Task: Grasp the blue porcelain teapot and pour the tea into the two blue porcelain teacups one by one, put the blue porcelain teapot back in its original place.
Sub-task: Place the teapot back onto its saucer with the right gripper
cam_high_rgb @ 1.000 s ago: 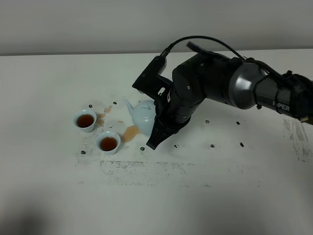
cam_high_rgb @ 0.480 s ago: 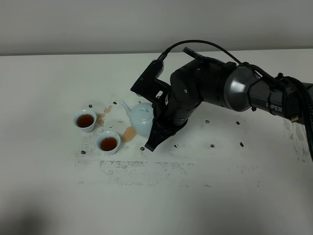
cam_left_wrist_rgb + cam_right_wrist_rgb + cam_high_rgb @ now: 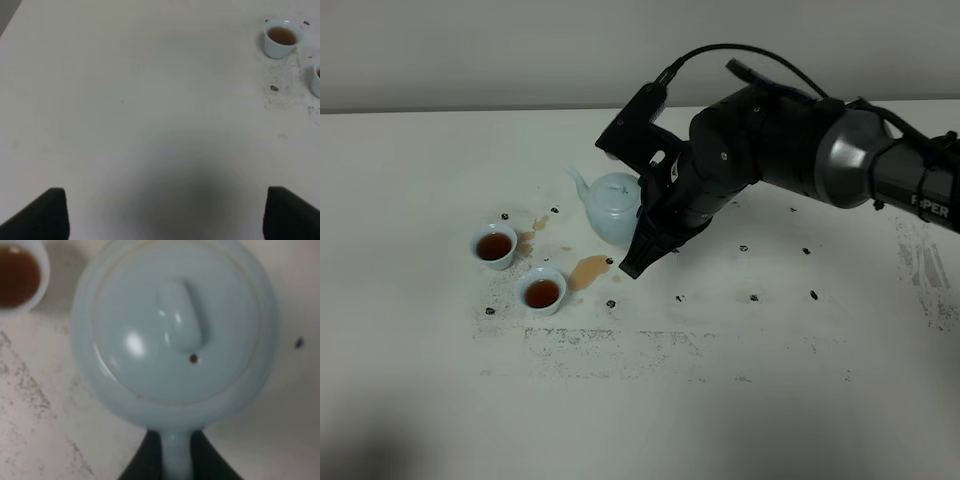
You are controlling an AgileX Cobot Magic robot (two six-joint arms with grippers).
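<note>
My right gripper (image 3: 176, 460) clamps the teapot (image 3: 612, 207) handle; both teacups (image 3: 495, 245) (image 3: 542, 292) look filled, so I lift it level and gently, right of the spill (image 3: 586, 271).

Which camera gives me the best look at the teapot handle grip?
Right wrist: the right gripper is shut on the teapot handle, close up. Exterior high shows the pot with the handle hidden behind the arm; left wrist shows none.

Glossy black right arm (image 3: 770, 150), bulbous rounded housings, grey metallic band near the elbow, white lettering on the forearm. Thin black cable (image 3: 720, 55) looping over the top into a boxy wrist block. Tapered dark fingers (image 3: 642, 255). Left gripper (image 3: 165, 212): two matte black fingertips only.
</note>
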